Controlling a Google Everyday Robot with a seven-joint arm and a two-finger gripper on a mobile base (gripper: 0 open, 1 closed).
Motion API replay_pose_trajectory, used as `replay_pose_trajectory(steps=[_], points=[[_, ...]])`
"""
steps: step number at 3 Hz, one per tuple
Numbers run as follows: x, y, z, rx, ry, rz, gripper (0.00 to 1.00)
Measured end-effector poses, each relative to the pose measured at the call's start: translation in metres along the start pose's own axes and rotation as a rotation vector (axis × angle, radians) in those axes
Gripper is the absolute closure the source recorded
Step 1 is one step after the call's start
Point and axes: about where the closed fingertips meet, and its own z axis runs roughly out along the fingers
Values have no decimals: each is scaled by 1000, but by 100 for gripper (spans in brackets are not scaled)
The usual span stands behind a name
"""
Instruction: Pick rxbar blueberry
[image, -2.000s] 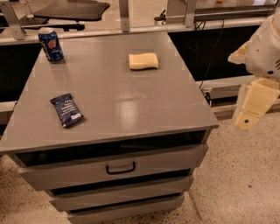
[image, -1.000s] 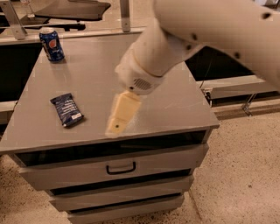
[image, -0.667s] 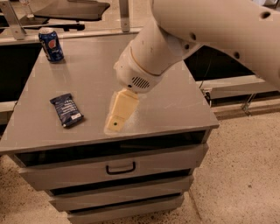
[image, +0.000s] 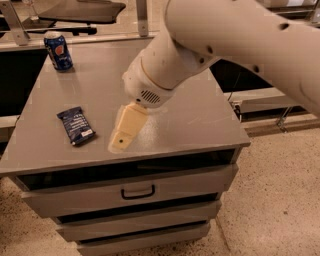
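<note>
Over the bench (image: 200, 117) front, the tool (image: 121, 140) is held just beside the rxbar blueberry (image: 76, 126), which lies flat near the front edge; spread or pressed together cannot be told. Met sideways, it could be shoved away, not gripped.

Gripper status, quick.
Gripper: state cannot be told. It hangs low over the front of the cabinet top, beside the rxbar blueberry and apart from it; the bar lies flat on the top.

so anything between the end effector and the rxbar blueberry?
Nothing: in the camera view only bare tabletop lies between the end effector, near the front edge, and the rxbar blueberry.
</note>
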Motion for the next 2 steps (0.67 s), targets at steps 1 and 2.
replay_pose_trajectory(steps=[1,2], points=[[-43,-15,46,-5,-125,-10,0],[-81,-34,97,-12,-243,7,0]])
